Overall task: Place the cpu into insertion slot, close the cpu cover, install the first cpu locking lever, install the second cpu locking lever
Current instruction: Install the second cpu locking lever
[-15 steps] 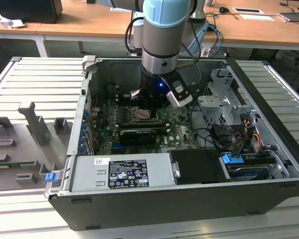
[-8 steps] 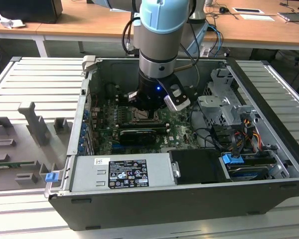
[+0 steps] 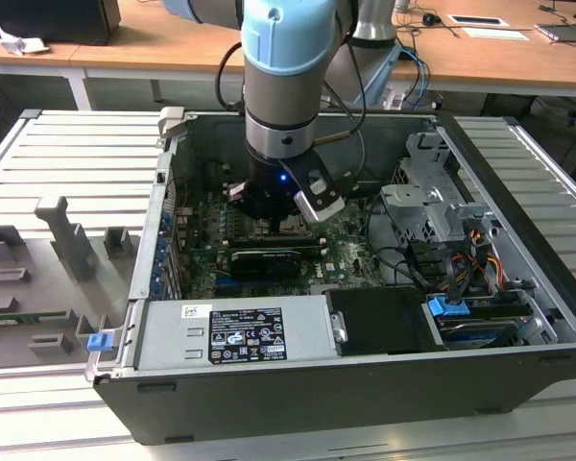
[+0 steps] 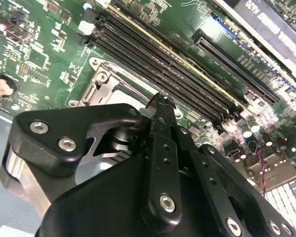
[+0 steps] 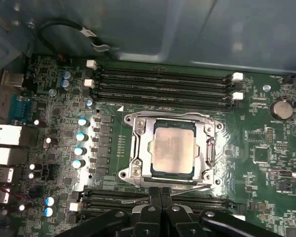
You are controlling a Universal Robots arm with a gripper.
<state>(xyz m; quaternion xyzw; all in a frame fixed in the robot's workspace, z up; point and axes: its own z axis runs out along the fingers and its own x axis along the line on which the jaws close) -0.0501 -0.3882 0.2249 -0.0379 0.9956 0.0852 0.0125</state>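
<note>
In the first wrist view we see the cpu lying flat in the insertion slot, with the cpu cover folded down around it so that the chip's face shows through the cut-out centre. The gripper sits just beside the socket's edge, on the side facing the second bank of memory slots, and its two black fingertips are pressed together with nothing between them. A thin locking lever runs along that same edge of the frame, right at the fingertips; we cannot tell whether they touch it.

The cpu is a small square with a dull silver-beige metal face, slightly mottled, with rounded corners. The cover is a silvery frame with screw heads at its corners, and the green motherboard spreads around it. Another set of long black memory slots runs along the far edge of the socket, with white latches at their ends. A round coin battery lies well apart from the socket.

In the second wrist view the gripper hangs with its tips over the silvery cover, beside the memory slots.

In the exterior view the arm reaches down into the open computer case, and the gripper is low over the motherboard. A grey power supply lies along the case's near wall.
</note>
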